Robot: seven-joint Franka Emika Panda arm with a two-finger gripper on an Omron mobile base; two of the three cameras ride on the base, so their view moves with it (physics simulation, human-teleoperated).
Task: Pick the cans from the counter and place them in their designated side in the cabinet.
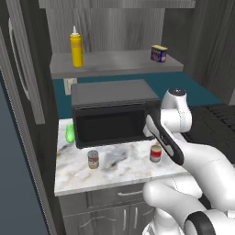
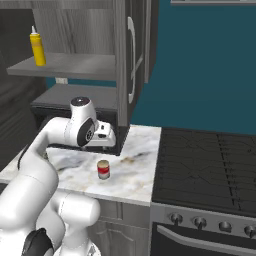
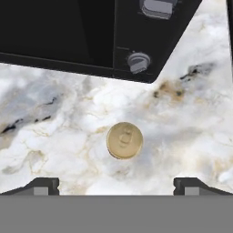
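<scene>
Two cans stand upright on the marbled counter (image 1: 124, 170). The red-and-white can (image 1: 156, 153) (image 2: 103, 170) is at the right, in front of the microwave's right corner. The brownish-red and tan can (image 1: 93, 159) stands further left. My gripper (image 3: 116, 186) hangs open above the right can and points straight down at it. In the hand view, that can's round metal top (image 3: 124, 140) lies just ahead of the widely spread fingertips (image 3: 45, 185), and nothing is between them. The cabinet's grey shelf (image 1: 114, 64) runs above the microwave.
A black microwave (image 1: 110, 114) sits at the back of the counter. On the shelf stand a yellow squeeze bottle (image 1: 76, 48) and a blue-and-yellow tin (image 1: 159, 53). A green object (image 1: 69, 133) lies left of the microwave. A black stove (image 2: 210, 165) adjoins the counter's right end.
</scene>
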